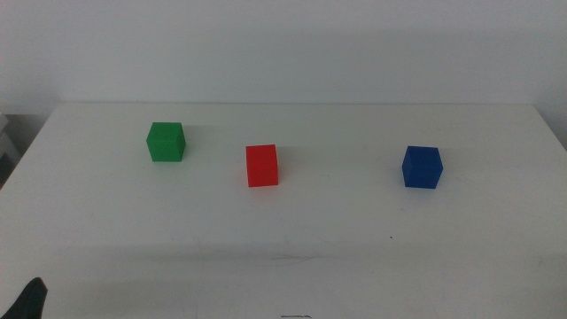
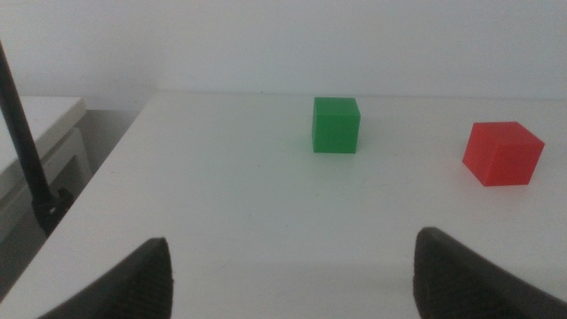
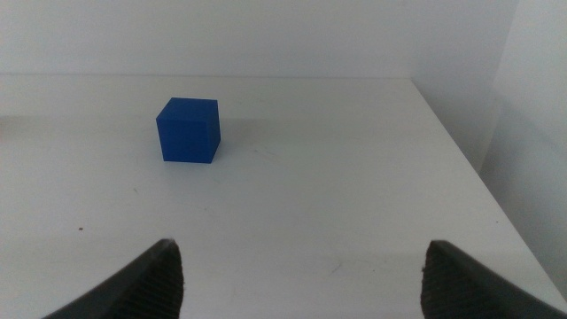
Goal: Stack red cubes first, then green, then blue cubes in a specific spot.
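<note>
My left claw [image 2: 292,275] and right claw [image 3: 301,275] are both wide and hold nothing. The green cube [image 2: 336,125] and red cube [image 2: 502,153] sit ahead of my left, the blue cube [image 3: 188,129] ahead of my right, all apart on the tabletop [image 1: 292,239]. If I grab off-center, a cube may slide or turn.

Bright even light, soft faint shadows beside cubes (slight haze throughout), no glare.

Overhead forward-down view; two low, table-level wrist views.
</note>
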